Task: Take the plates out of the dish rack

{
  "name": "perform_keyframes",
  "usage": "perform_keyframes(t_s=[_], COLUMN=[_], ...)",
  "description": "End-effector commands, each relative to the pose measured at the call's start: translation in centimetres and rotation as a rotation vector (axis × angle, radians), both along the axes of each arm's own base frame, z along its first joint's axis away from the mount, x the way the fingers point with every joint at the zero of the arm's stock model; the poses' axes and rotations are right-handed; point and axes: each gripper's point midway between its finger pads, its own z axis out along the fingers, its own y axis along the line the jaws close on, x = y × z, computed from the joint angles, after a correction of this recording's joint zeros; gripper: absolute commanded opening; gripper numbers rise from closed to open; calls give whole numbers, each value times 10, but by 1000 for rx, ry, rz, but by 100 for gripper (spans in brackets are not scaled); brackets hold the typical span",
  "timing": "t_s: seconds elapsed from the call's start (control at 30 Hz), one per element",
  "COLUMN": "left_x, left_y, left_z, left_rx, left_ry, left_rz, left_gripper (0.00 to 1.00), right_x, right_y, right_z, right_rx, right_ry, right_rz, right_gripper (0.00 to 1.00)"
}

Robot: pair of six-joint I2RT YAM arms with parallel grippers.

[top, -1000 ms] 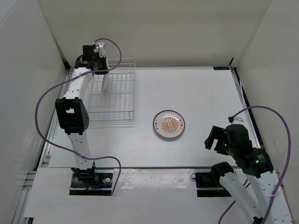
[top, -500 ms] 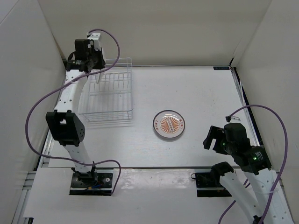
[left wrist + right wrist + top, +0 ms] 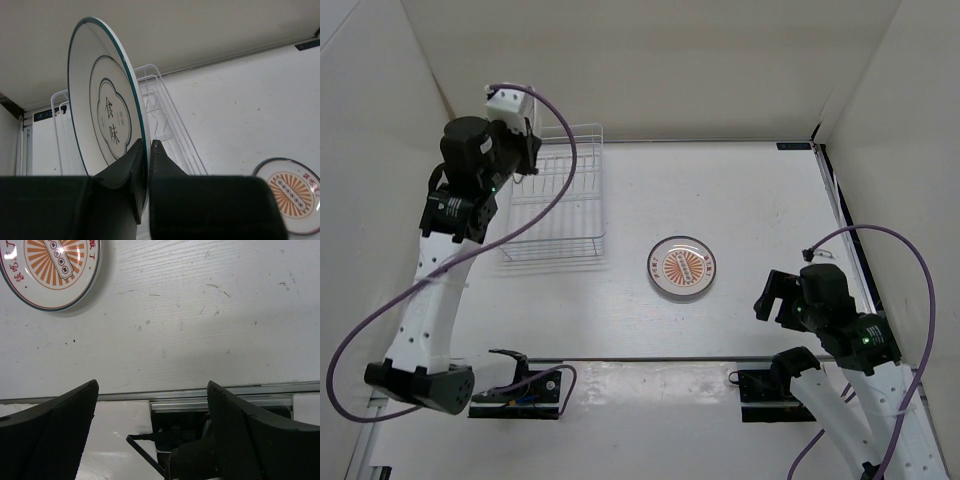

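The left gripper (image 3: 146,150) was clamped hard on the lower rim of a plate (image 3: 107,120). Its two dark fingers (image 3: 167,170) pinched the edge from either side with no gap between them and the rim. The plate hung on edge, leaning a little. The fingers hid its bottom, but it hung free of the wires.

The white wires of the dish rack (image 3: 560,195) lay behind and below the plate. The rack sat in the far-left corner of the table (image 3: 760,200), close to the left wall (image 3: 380,150) and just short of the back wall (image 3: 670,70). That left the arm little room on those two sides. To the right of the rack a broad stretch of white tabletop ran out to a second plate, the sunburst plate (image 3: 681,268). It lay flat near the middle of the table, well apart from the rack.

The right gripper (image 3: 151,390) stood wide open with nothing in it. It hung over the near edge of the table at the right, where the metal rail (image 3: 215,392) ran below its fingers. It was well apart from the sunburst plate.

The held plate was pale with a thin dark green rim. It had a fine inner ring and a lobed outline around two dark characters at its centre. The sunburst plate had orange rays inside a dark rim, with small markings around the ring.
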Motion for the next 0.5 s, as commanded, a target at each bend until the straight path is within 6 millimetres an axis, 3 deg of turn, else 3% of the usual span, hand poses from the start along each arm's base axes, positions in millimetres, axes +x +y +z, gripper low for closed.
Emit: perform_keyframes(t_s=[0.0, 0.13, 0.17, 0.2, 0.23, 0.3, 0.33, 0.37, 0.47], left_x=[-46, -106, -121, -134, -147, -170, -179, -187, -208], left_y=[-33, -69, -76, -85, -83, -93, -90, -92, -100], left_z=[4, -37, -70, -81, -84, -129, -134, -156, -186], left_rx=[54, 131, 157, 159, 157, 189, 184, 192, 179], left_ry=[-12, 71, 124, 145, 144, 264, 264, 318, 348], left_rz=[-150, -308, -347, -392, -410, -477, -489, -511, -590], left_gripper=[0, 0, 0, 0, 0, 0, 0, 0, 0], right_x=[4, 4, 4, 4, 4, 4, 4, 4, 4], right_y=[3, 5, 5, 4, 5, 5, 4, 4, 4], right_z=[7, 8, 9, 9, 11, 11, 10, 11, 10], right_rx=[16, 21, 24, 24, 29, 33, 30, 31, 28], right_ry=[-50, -61, -68, -71, -81, -89, -87, -93, -86], right_rz=[25, 38, 36, 35, 36, 37, 34, 35, 34], right_gripper=[90, 90, 90, 90, 90, 90, 90, 90, 90])
